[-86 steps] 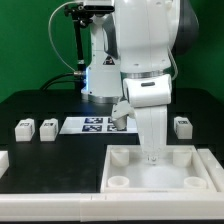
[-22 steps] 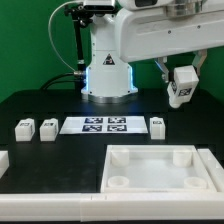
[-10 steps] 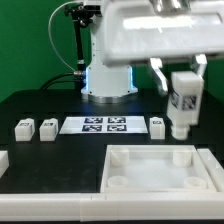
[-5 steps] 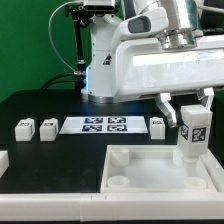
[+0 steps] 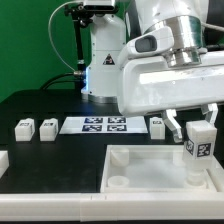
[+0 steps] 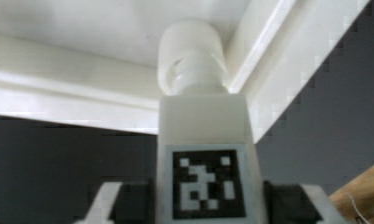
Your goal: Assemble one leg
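**A:** What's the setting?

**B:** A black worktop (image 5: pixel 60 160) in front of a green wall (image 5: pixel 30 50). The arm (image 5: pixel 165 75) fills the upper right of the exterior view. Below it a white tray (image 5: pixel 140 152) with round corner sockets lies nearest the camera, and the marker board (image 5: pixel 100 125) lies flat behind that.

**A:** And the leg?

**B:** The leg (image 5: pixel 200 148) hangs upright in the pincer (image 5: pixel 196 124), which is clamped on the upper end of its square body. It is at the tray's near corner on the exterior view's right. In the wrist view the leg (image 6: pixel 205 130) points its rounded tip at the tray's corner socket. I cannot tell whether the tip has entered a socket. Three spare legs sit on the worktop, two (image 5: pixel 22 127) (image 5: pixel 46 128) on the exterior view's left and one (image 5: pixel 157 124) just beside the marker board.

**A:** How would it handle?

**B:** It looks like light, stiff plastic with smooth faces, so I'd expect it to slip or twist rather than bend. The flat sides of the block look like the best hold, leaving the tag (image 6: pixel 205 185) uncovered. A tilted leg would probably jam at the socket rim.
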Motion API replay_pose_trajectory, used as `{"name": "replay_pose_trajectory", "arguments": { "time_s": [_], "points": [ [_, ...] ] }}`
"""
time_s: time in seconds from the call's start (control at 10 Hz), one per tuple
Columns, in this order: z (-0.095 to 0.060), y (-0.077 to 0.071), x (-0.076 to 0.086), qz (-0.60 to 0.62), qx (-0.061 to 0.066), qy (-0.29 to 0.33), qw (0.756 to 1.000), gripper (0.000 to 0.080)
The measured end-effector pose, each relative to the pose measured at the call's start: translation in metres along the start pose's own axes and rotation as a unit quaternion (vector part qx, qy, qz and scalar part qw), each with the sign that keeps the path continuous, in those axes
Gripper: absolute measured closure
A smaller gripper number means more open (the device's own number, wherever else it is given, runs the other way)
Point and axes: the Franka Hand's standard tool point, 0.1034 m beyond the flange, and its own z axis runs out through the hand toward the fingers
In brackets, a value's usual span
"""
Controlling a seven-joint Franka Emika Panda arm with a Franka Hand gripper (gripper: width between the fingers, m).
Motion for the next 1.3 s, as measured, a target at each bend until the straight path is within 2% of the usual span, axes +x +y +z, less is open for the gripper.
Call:
{"name": "replay_pose_trajectory", "arguments": {
  "time_s": [0.7, 1.0, 1.1, 1.2, 1.3],
  "points": [
    [0.013, 0.001, -0.003, 0.002, 0.001, -0.003, 1.0, 0.0509],
    [0.013, 0.0, -0.003, 0.002, 0.001, -0.002, 1.0, 0.0509],
    [0.013, 0.0, -0.004, 0.002, 0.001, -0.002, 1.0, 0.0432],
    [0.013, 0.001, -0.004, 0.002, 0.001, -0.002, 1.0, 0.0432],
    [0.013, 0.001, -0.004, 0.002, 0.001, -0.002, 1.0, 0.0241]
  ]
}}
